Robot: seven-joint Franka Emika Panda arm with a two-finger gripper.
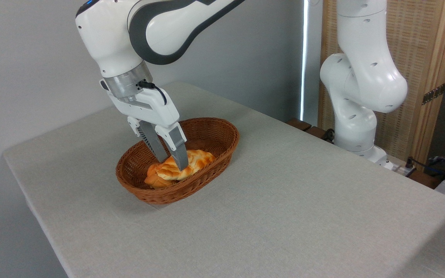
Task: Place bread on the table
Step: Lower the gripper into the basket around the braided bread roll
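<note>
The bread point(198, 157), a twisted golden-orange loaf with cream stripes, lies in the brown wicker basket point(224, 129) on the table point(284, 208), which is covered in grey-beige cloth. My gripper point(174, 164) reaches down into the basket from the upper left. One finger stands in front of the loaf's middle and the other behind it, and the jaws are wide open. The loaf still rests in the basket.
A small round orange bun point(152, 180) sits under the loaf's left end in the basket. The arm's white base point(355, 127) stands past the table's far right edge. Bare cloth stretches in front of and to the right of the basket.
</note>
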